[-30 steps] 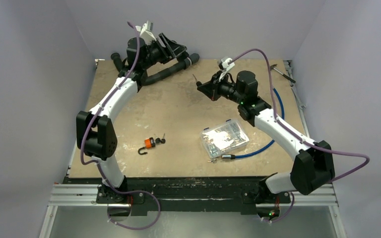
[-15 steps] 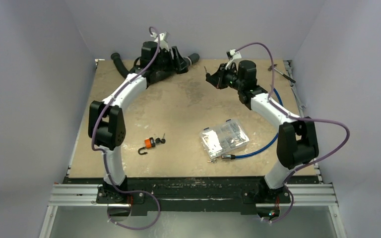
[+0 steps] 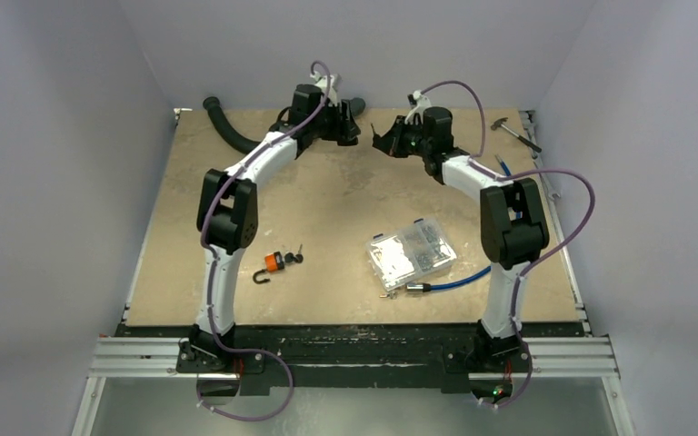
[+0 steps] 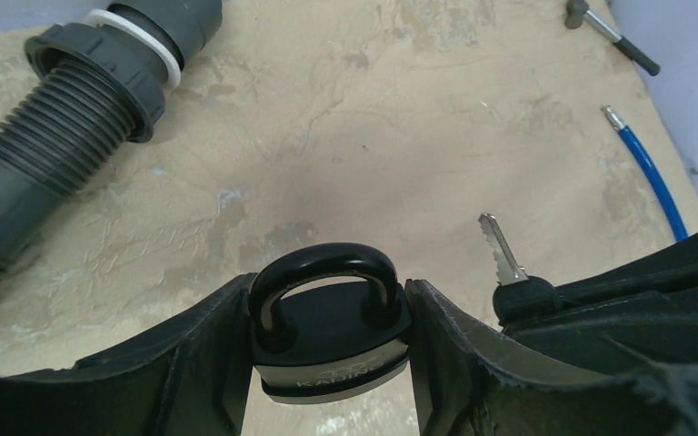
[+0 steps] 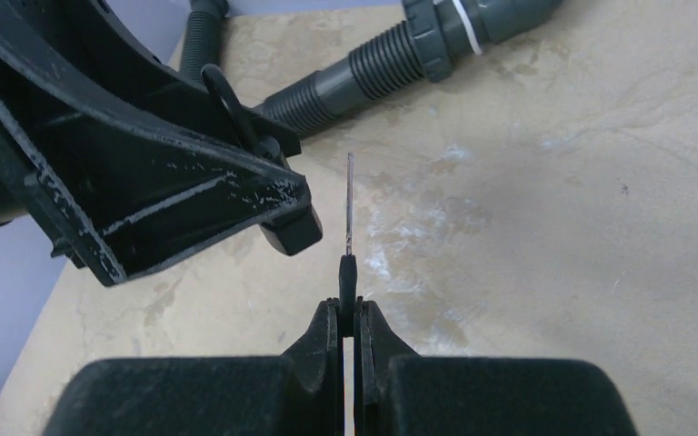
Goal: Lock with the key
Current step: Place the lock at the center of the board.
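Observation:
My left gripper is shut on a black padlock with a black shackle, held above the far middle of the table. My right gripper is shut on a black-headed key, its silver blade pointing away from me. The key also shows in the left wrist view, just right of the padlock and apart from it. In the top view the left gripper and the right gripper face each other closely at the back of the table. The left gripper's body shows in the right wrist view.
A grey corrugated pipe lies at the back left. A clear plastic parts box and a blue cable lie right of centre. An orange padlock with keys lies near the front left. A small hammer is at the back right.
Both arms have swung to the back middle of the table; the two grippers have come close together, the left with the padlock and the right with the key.

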`<action>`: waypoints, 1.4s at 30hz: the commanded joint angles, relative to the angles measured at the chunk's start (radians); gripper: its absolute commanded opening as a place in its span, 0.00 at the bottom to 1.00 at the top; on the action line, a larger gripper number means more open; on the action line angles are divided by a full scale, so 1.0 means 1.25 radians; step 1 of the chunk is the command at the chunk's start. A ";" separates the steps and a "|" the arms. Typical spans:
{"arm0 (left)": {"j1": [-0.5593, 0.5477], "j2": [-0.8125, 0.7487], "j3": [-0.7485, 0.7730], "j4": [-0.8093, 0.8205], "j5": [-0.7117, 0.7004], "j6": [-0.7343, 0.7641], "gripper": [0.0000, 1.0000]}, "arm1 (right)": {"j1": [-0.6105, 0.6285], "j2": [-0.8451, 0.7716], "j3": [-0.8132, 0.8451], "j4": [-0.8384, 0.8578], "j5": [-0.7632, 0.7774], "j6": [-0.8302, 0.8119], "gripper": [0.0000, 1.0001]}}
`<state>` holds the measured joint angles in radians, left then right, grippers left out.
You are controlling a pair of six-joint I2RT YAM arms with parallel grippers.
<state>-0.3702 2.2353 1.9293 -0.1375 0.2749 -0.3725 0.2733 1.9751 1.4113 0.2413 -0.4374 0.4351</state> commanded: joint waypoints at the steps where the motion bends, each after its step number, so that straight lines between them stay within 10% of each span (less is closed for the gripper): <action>1: -0.007 0.048 0.090 0.061 -0.020 0.014 0.00 | -0.008 0.052 0.078 0.057 -0.006 0.030 0.00; 22: -0.017 0.268 0.247 0.083 -0.091 0.035 0.00 | -0.025 0.286 0.227 0.100 -0.015 0.073 0.00; 42: -0.025 0.304 0.236 0.052 -0.136 0.035 0.32 | -0.025 0.343 0.236 0.122 0.023 0.125 0.00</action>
<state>-0.3992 2.5900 2.1899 -0.1051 0.1276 -0.3305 0.2455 2.3909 1.6833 0.3416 -0.4320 0.5705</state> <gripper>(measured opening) 0.583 0.046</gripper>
